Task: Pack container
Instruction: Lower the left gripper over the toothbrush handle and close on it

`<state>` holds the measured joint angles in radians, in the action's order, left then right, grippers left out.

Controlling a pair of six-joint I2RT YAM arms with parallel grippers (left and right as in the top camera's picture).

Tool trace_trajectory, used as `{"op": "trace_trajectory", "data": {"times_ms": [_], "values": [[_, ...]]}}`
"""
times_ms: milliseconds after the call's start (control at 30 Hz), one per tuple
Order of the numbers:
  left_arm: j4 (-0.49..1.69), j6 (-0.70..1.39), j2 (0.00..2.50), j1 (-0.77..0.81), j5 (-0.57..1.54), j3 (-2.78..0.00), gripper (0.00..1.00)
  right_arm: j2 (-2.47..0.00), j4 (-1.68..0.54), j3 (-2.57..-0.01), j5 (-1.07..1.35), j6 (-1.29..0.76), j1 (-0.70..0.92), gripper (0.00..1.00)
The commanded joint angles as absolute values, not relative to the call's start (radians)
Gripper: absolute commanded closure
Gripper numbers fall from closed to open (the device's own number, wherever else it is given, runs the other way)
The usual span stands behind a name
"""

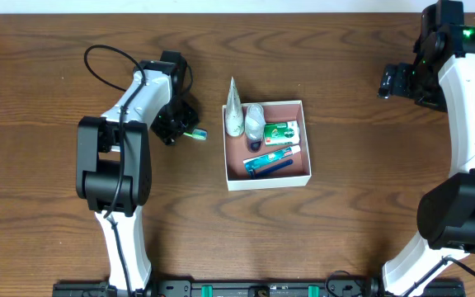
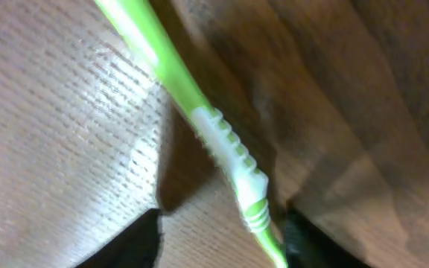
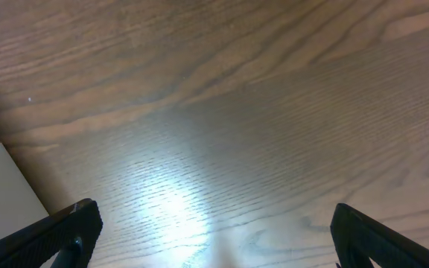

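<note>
Container [image 1: 268,182] sits at the centre of the table [image 1: 56,49], with tubes [image 1: 280,131] inside. Left claw [image 2: 222,249] straddles a green toothbrush [image 2: 199,123] left of the container; grip cannot be told. Right claw [image 3: 211,238] gapes wide over bare wood, well apart.

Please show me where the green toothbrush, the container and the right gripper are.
green toothbrush [image 2: 231,152], left wrist view, on the ribbed white grip.
container [image 1: 270,181], overhead view, on its near white wall.
right gripper [image 3: 214,231], right wrist view, midway between its fingertips.
</note>
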<state>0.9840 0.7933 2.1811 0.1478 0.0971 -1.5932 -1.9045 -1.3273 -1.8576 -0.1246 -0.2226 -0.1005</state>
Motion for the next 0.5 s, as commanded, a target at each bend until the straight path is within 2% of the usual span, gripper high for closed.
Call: {"op": "trace_trajectory", "data": {"times_ms": [0,200,267,367,467], "values": [[0.989,0.769,2.206,0.147,0.079,-1.586,0.59,-1.887,-1.328,-1.870,-0.131,-0.212,-0.098,0.01],[0.977,0.683,2.206,0.147,0.078,-1.586,0.71,-1.887,-1.328,-1.870,-0.131,-0.212,-0.098,0.01],[0.970,0.665,2.206,0.147,0.078,-1.586,0.80,-1.887,-1.328,-1.870,-0.131,-0.212,-0.098,0.01],[0.962,0.665,2.205,0.147,0.079,-1.586,0.81,-1.887,-1.328,-1.870,-0.131,-0.212,-0.098,0.01],[0.959,0.665,2.205,0.147,0.079,-1.589,0.87,-1.887,-1.328,-1.870,-0.131,-0.212,-0.098,0.01]]}}
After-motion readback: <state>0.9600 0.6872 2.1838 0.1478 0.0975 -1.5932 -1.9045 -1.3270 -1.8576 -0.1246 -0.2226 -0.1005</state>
